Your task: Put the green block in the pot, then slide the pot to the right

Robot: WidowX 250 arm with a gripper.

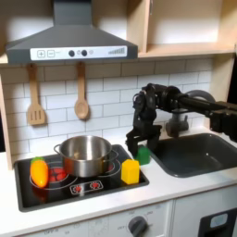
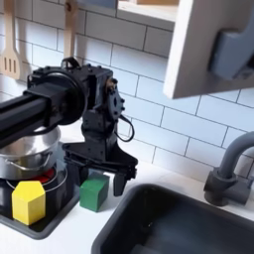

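The green block [image 2: 94, 191] sits on the counter between the stove's edge and the sink [image 2: 189, 226], at about seven o'clock in the second exterior view. The gripper [image 2: 97, 171] stands just above it, fingers spread to either side, not closed. The yellow block [image 2: 29, 201] lies at nine o'clock from it, the pot [image 1: 85, 155] behind on the stove [image 1: 93, 185].

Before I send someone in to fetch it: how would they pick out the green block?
Find the toy stove left of the sink. Between them, on the counter below the gripper, sits the green block. It is green, off the stovetop; its yellow neighbour stands on the stove.
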